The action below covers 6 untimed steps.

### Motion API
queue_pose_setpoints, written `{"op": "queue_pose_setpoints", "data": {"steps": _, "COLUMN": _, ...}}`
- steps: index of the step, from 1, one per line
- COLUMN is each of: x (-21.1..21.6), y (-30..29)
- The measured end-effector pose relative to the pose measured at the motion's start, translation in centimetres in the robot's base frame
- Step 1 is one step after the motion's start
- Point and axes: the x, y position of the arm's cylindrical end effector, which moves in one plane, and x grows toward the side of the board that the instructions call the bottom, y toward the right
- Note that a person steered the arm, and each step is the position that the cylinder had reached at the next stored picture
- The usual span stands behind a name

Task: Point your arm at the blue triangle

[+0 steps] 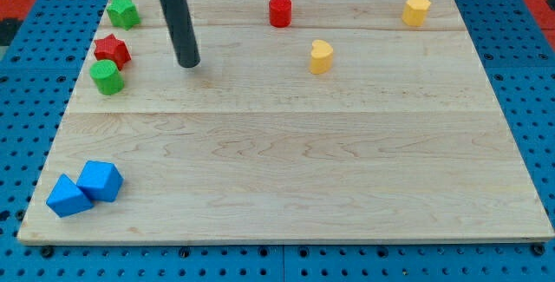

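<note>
Two blue blocks touch each other at the board's bottom left. The left one [68, 195] looks like the blue triangle; the right one [101, 180] looks like a blue cube. My tip [188, 63] rests on the board at the upper left, far above the blue blocks. It is just right of the red star [112, 50] and the green cylinder [107, 76], and touches no block.
A green star [123, 11] sits at the top left corner. A red cylinder [279, 11] is at the top middle, a yellow heart [321, 56] below and right of it, and a yellow hexagon [416, 9] at the top right. The wooden board [295, 169] lies on a blue pegboard.
</note>
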Motion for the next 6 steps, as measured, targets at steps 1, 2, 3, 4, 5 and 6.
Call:
{"op": "queue_pose_setpoints", "data": {"steps": 1, "x": -2.7, "y": 0.0}}
{"op": "queue_pose_setpoints", "data": {"steps": 2, "x": 0.1, "y": 2.2}}
{"op": "queue_pose_setpoints", "data": {"steps": 3, "x": 8.0, "y": 6.8}}
{"op": "queue_pose_setpoints", "data": {"steps": 4, "x": 16.4, "y": 11.5}}
{"op": "queue_pose_setpoints", "data": {"steps": 5, "x": 25.8, "y": 10.9}}
{"op": "queue_pose_setpoints", "data": {"steps": 6, "x": 27.4, "y": 9.4}}
